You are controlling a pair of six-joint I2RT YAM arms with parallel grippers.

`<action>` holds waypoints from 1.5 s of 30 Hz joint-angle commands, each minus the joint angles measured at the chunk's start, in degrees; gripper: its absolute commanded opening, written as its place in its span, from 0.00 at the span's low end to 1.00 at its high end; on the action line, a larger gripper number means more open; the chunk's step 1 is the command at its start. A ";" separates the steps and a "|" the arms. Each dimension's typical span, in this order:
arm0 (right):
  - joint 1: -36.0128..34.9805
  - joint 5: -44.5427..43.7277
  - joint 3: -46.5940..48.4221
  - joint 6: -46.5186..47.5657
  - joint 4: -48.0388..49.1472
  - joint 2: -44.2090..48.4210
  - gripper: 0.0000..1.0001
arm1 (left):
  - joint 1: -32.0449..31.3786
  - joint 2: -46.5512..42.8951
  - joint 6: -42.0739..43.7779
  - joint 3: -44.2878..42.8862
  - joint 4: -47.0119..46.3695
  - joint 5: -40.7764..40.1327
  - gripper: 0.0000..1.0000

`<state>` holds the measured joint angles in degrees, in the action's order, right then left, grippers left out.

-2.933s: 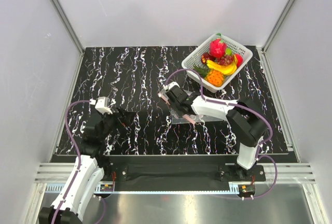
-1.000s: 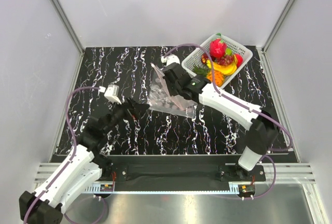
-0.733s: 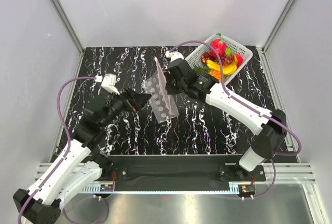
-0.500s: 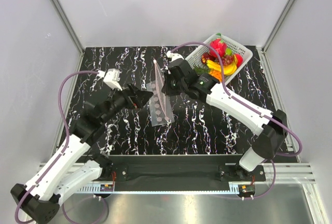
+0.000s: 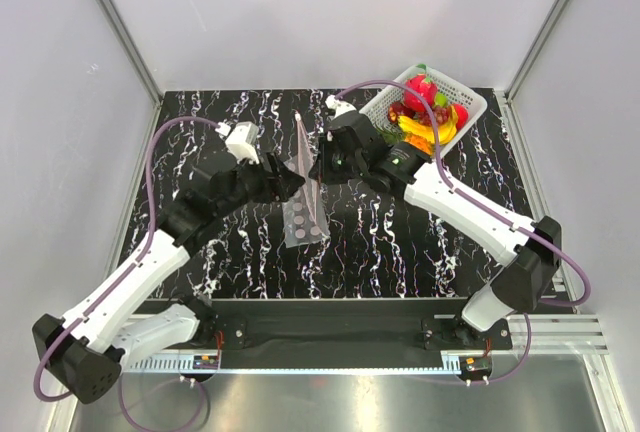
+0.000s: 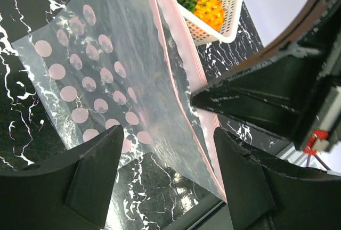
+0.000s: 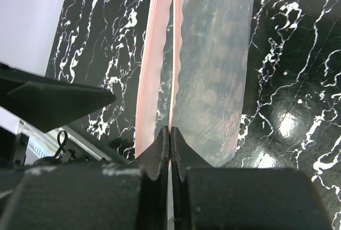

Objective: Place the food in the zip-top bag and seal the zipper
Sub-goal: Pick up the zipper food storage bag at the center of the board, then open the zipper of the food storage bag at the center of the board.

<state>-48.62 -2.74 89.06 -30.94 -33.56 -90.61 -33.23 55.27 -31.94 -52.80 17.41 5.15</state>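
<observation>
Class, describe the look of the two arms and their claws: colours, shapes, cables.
The left arm and right arm have white shells and black joints; a purple cable runs along each. The left claw and right claw are black, each with two wedge-shaped fingers.

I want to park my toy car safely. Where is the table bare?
Bare table shows at the near middle, between the zip-top bag and the right arm, and along the far edge left of the basket. It is crowded at the centre, where the left gripper and right gripper meet the bag.
</observation>
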 commanded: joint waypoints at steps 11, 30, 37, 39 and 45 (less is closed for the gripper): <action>-0.25 1.69 -1.16 -0.70 3.42 3.68 0.00 | -2.36 8.45 2.94 -10.04 1.48 -4.79 0.56; -0.42 -1.73 -2.83 -2.37 3.85 3.95 0.00 | -4.12 16.01 7.40 -17.33 7.18 -11.56 0.00; -0.51 -1.22 -1.79 -5.80 7.89 0.26 0.00 | -4.82 22.59 15.15 -38.83 29.94 -21.75 0.00; -0.42 -0.69 -0.90 -6.85 9.29 -0.97 0.00 | -5.09 23.83 16.03 -42.64 36.54 -25.51 0.00; -0.16 -2.79 -4.76 -11.59 13.25 -1.41 0.00 | -8.07 26.65 16.74 -46.53 41.92 -33.09 0.00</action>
<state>-48.64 -3.88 85.52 -38.87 -24.40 -91.77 -39.83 80.20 -17.47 -98.04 53.80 -20.99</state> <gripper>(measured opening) 0.012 0.012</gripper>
